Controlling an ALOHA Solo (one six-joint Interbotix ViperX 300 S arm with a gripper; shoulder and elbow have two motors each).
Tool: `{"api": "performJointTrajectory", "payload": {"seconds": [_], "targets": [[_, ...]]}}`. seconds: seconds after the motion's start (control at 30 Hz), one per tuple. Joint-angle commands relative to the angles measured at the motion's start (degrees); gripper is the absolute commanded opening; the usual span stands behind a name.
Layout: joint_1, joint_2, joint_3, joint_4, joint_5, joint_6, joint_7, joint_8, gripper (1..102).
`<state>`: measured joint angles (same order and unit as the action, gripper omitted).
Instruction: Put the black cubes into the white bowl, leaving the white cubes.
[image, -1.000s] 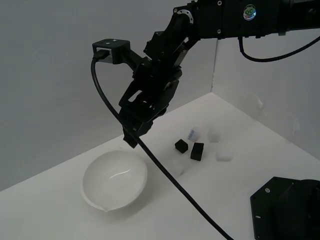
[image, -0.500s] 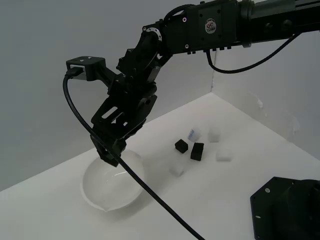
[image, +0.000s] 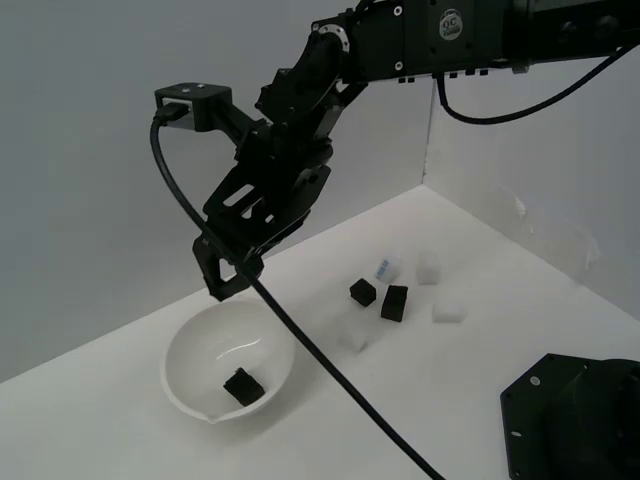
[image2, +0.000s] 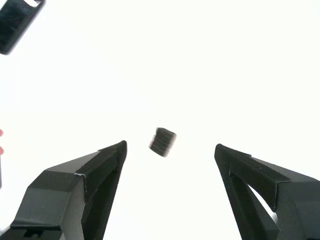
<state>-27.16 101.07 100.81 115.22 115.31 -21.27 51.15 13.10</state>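
One black cube (image: 243, 385) lies inside the white bowl (image: 190, 390) at the exterior view's lower left; the wrist view shows that cube (image2: 163, 141) on washed-out white. My gripper (image: 228, 273) hangs open above the bowl's far rim, holding nothing, its fingers (image2: 80, 185) spread wide. Two more black cubes (image: 363, 292) (image: 394, 302) sit side by side on the table to the exterior view's right of the bowl. White cubes (image: 449, 311) (image: 429, 267) (image: 352, 338) lie around them, one with a bluish mark (image: 384, 267).
A black base plate (image: 570, 420) sits at the exterior view's lower right corner. A black cable (image: 300, 340) hangs from the wrist across the bowl's edge. White walls close the table at the back and the exterior view's right.
The gripper swung from beside the cubes to over the bowl, dipped low, then rose and opened. A black cube now lies in the bowl, which was empty before.
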Motion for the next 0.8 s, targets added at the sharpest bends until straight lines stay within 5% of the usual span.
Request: {"api": "performJointTrajectory", "payload": {"seconds": [0.0,0.47,0.77], "targets": [[3.4,3.5,3.8,-0.3,-0.6,-0.1,2.0,0.6,100],[17.6,10.6,10.8,13.6,13.4,4.0,2.6,7.0,100],[23.2,10.7,10.9,17.8,17.4,6.1,2.5,9.3,100]]}}
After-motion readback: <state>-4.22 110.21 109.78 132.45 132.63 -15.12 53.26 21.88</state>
